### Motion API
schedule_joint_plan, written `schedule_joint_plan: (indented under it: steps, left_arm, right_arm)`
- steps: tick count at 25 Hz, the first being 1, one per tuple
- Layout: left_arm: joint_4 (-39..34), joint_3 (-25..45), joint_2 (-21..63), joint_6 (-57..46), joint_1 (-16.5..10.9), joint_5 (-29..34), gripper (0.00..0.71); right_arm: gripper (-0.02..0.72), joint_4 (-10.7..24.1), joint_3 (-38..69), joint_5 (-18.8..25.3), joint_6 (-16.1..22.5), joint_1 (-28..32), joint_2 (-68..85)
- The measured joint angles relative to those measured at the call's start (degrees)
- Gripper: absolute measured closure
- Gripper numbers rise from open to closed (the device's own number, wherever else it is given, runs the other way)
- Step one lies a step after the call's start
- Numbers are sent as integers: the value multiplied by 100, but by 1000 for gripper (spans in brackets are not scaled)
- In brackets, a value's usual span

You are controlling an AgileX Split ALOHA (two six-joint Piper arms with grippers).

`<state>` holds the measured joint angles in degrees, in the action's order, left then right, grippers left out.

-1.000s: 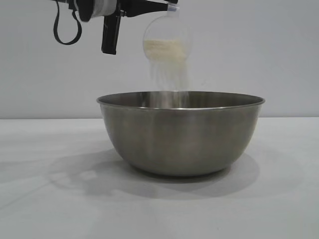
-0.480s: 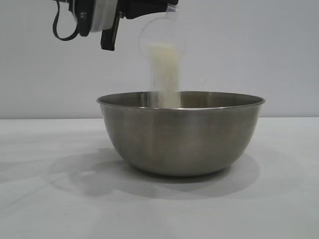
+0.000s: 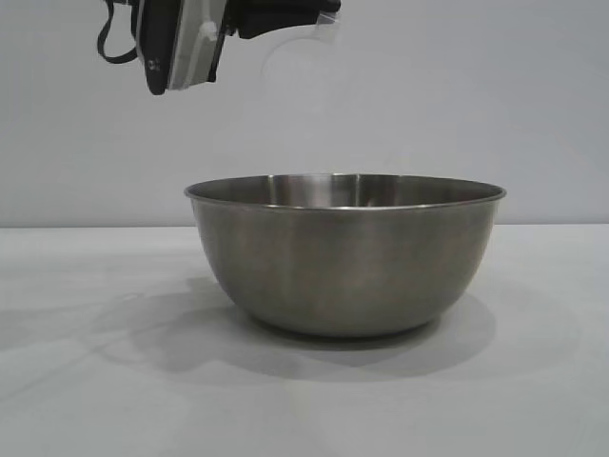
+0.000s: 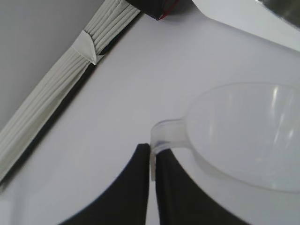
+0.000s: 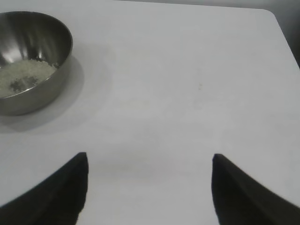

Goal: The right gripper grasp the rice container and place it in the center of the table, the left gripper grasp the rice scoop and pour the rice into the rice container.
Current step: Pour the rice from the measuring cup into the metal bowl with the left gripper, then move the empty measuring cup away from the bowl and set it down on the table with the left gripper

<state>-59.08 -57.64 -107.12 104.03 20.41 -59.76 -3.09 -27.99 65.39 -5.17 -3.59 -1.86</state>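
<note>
- The left gripper (image 4: 152, 161) is hanging high over the rice container (image 3: 344, 255), fingers pinched tight on the stubby clear handle of the rice scoop (image 4: 243, 133)
- Scoop is sitting tipped over above the left half of the bowl and looking empty in the left wrist view; no grains are showing in it and none are falling in the exterior view
- The rice (image 5: 21, 75) is lying in a pale heap at the bottom of the bowl, seen from the right wrist view
- Bowl is standing upright on the table (image 3: 86, 381), roughly centred in the exterior view, nothing touching it
- The right gripper (image 5: 149, 183) is idling low over bare table, well apart from the bowl, jaws standing wide with nothing between them
- Step in hand, as I'm judging it: tail end of the pour, placing step already done, task looking all but complete
- Next move is probably calling for rolling the scoop back upright, then carrying it clear of the rim without clipping it and setting it down beside the bowl
</note>
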Motion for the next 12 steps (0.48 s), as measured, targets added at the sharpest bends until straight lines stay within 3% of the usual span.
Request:
schedule_joint_plan:
  steps: [12]
  left_arm:
    - [-42, 0, 0, 685, 0, -579, 710]
  right_arm:
    - [233, 0, 0, 0, 0, 0, 0]
